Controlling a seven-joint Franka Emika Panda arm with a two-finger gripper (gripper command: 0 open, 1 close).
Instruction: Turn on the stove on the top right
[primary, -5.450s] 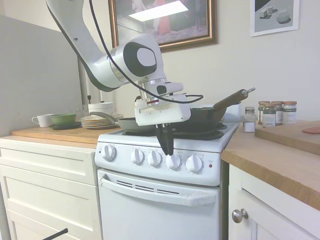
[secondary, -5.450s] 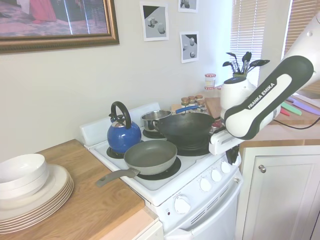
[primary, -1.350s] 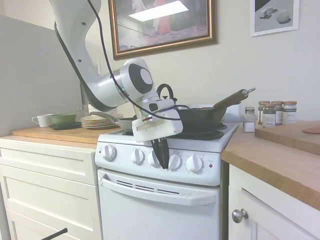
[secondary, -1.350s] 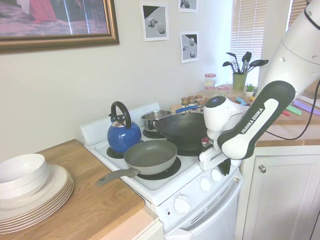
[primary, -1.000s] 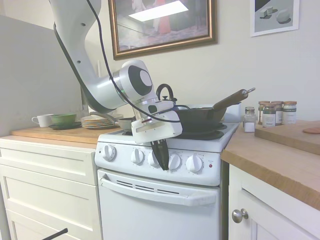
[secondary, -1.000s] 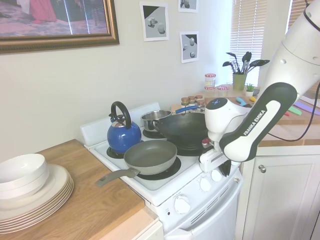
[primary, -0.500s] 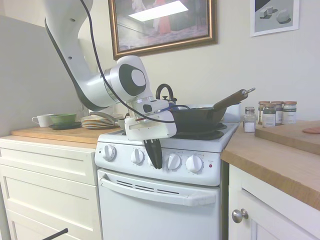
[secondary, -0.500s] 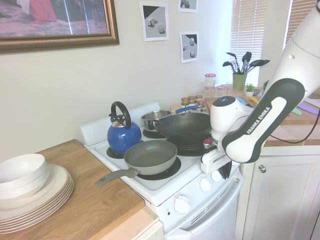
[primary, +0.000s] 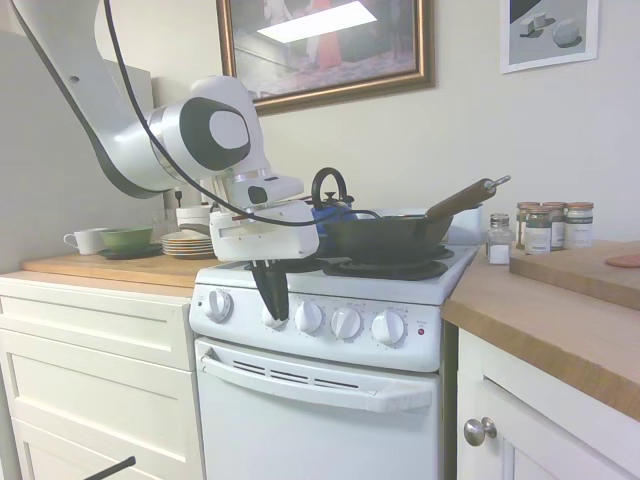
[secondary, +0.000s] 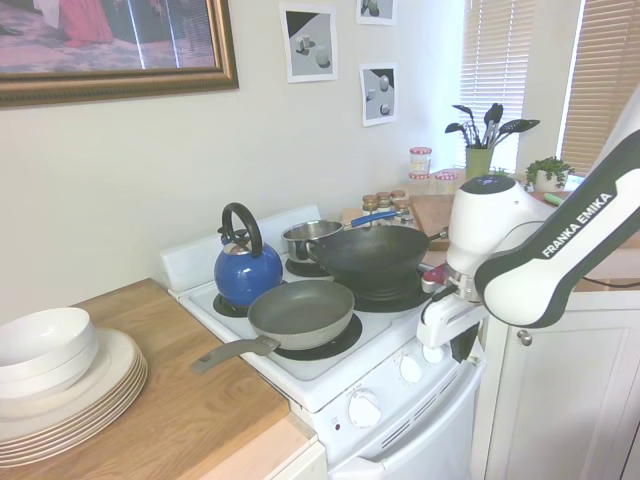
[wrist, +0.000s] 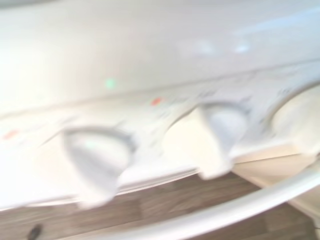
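Note:
The white stove (primary: 320, 400) stands between the wooden counters, with a row of round knobs (primary: 346, 322) on its front and a small red light (primary: 421, 331) at the right end. My gripper (primary: 276, 313) points down in front of the second knob from the left and hides most of it. Its dark fingers are pressed together, shut, with nothing between them. Seen from the other side, the gripper (secondary: 463, 345) hangs at the stove's front edge beside the knobs (secondary: 410, 368). The wrist view shows blurred knobs (wrist: 215, 135) close up above the door handle (wrist: 225, 215).
A blue kettle (secondary: 245, 265), a grey frying pan (secondary: 300, 312), a black wok (secondary: 368, 255) and a small pot (secondary: 310, 238) sit on the burners. Stacked plates (secondary: 70, 390) rest on the counter at one side. Spice jars (primary: 545, 228) stand on the other counter.
The arm has slid left along the knob row in the first exterior view, from the fourth knob to the second. The fingers stay shut.

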